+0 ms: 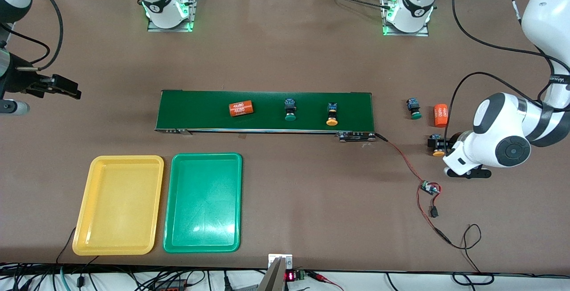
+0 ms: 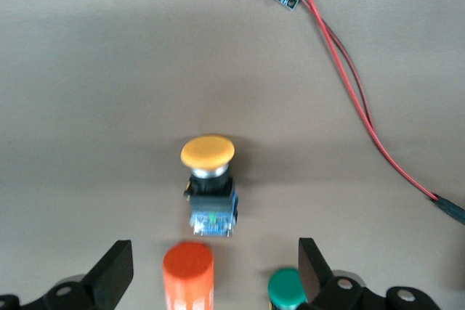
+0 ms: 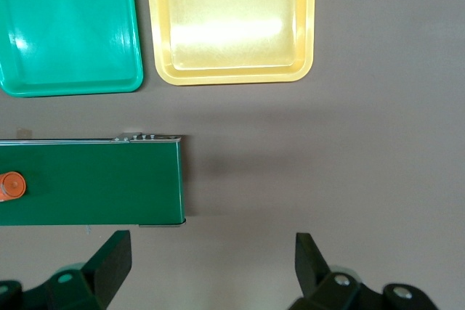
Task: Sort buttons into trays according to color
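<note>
The left gripper [image 2: 207,277] hangs low over the bench [image 1: 285,59] near the left arm's end, its jaws spread wide and empty, directly above a yellow-capped button [image 2: 208,179] that lies on its side on the bare bench surface. Just beside that button, farther from the front camera, lie a green-capped button [image 1: 414,108] and an orange cylinder [image 1: 440,115], side by side and apart from each other.

The dark-green conveyor belt [image 1: 267,104] runs across the middle of the bench. On it sit a second orange cylinder [image 1: 241,108], a second green-capped button [image 1: 290,109] and a second yellow-capped button [image 1: 332,114], in that order toward the left arm's end, all well apart.

The yellow tray [image 1: 119,205] and the green tray [image 1: 203,202] lie side by side near the bench's front edge, the yellow one closer to the corner at the right arm's end. Both are empty.

The right gripper [image 3: 211,270] waits in the air over the bench near the right arm's end edge, jaws open and holding nothing.

A small circuit board [image 1: 429,188] with red wires [image 1: 403,159] lies near the left gripper, closer to the front edge.
</note>
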`<action>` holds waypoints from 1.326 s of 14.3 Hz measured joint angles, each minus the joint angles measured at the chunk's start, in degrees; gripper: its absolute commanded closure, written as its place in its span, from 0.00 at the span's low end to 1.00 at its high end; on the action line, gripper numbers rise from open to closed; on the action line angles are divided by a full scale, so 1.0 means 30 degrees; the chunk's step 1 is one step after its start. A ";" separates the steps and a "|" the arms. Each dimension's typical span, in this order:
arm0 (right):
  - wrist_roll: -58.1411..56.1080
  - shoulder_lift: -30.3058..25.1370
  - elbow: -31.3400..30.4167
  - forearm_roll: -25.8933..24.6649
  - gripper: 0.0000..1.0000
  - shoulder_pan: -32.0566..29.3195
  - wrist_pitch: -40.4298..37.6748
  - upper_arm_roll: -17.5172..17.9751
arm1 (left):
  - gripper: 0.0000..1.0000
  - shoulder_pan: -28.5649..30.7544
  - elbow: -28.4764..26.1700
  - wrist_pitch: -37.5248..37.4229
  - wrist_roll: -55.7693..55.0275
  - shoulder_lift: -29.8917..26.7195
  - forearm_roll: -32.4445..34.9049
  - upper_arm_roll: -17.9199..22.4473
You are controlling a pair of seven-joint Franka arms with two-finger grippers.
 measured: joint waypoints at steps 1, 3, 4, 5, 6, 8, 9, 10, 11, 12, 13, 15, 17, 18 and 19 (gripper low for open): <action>0.0031 0.0145 -0.0009 -0.0004 0.00 -0.0166 -0.0004 -0.0014 | 0.00 0.0313 -0.0716 0.1132 0.0119 0.0061 0.0019 0.0134; 0.0024 0.0537 -0.0010 0.0003 0.00 -0.0638 0.0003 -0.0036 | 0.04 0.0756 -0.2038 0.2956 0.0445 0.0109 0.0025 0.0540; 0.0014 0.0724 -0.0007 0.0005 0.00 -0.0831 0.0014 -0.0043 | 0.12 0.0879 -0.2559 0.3564 0.0551 0.0118 0.0025 0.0677; 0.0011 0.0854 -0.0006 0.0009 0.00 -0.0925 0.0016 -0.0046 | 0.22 0.0954 -0.2983 0.4006 0.0614 0.0118 0.0025 0.0713; 0.0011 0.0933 -0.0006 0.0038 0.00 -0.0908 0.0013 -0.0009 | 0.37 0.0965 -0.3250 0.4275 0.0617 0.0118 0.0025 0.0710; 0.0012 0.1046 -0.0006 0.0145 0.00 -0.0451 0.0005 0.0246 | 0.63 0.0943 -0.3407 0.4347 0.0622 0.0115 0.0025 0.0703; 0.0025 0.1143 -0.0006 0.0313 0.00 0.0132 0.0007 0.0345 | 0.71 0.0951 -0.3424 0.4322 0.0634 0.0109 0.0026 0.0705; 0.0133 0.1279 -0.0005 0.0580 0.00 0.0871 0.0024 0.0408 | 0.73 0.0956 -0.3421 0.4191 0.0649 0.0087 0.0026 0.0699; 0.0442 0.1480 -0.0007 0.0868 0.00 0.1730 0.0082 0.0451 | 0.74 0.0960 -0.3399 0.3817 0.0651 0.0041 0.0026 0.0652; 0.0918 0.1731 -0.0008 0.1080 0.00 0.2535 0.0189 0.0504 | 0.74 0.0973 -0.3320 0.3276 0.0651 -0.0036 0.0027 0.0511; 0.1211 0.2024 -0.0012 0.1415 0.00 0.3178 0.0269 0.0543 | 0.73 0.0997 -0.3190 0.2711 0.0651 -0.0176 0.0027 0.0208; 0.2157 0.2569 -0.0010 0.2239 0.00 0.4145 0.0381 0.0561 | 0.74 0.1094 -0.2807 0.1314 0.0647 -0.0568 0.0026 -0.1251; 0.4244 0.2831 0.0005 0.2574 0.00 0.5120 0.0482 0.0569 | 0.75 0.1007 -0.2438 -0.0287 0.0552 -0.1001 0.0018 -0.3267; 0.5363 0.2926 0.0004 0.2614 0.00 0.5821 0.0699 0.0578 | 0.75 0.0892 -0.2405 -0.0694 0.0191 -0.1163 -0.0025 -0.4217; 0.6504 0.3068 0.0003 0.2623 0.00 0.6629 0.1105 0.0588 | 0.75 0.0688 -0.2409 -0.0885 -0.0549 -0.1248 -0.0238 -0.4971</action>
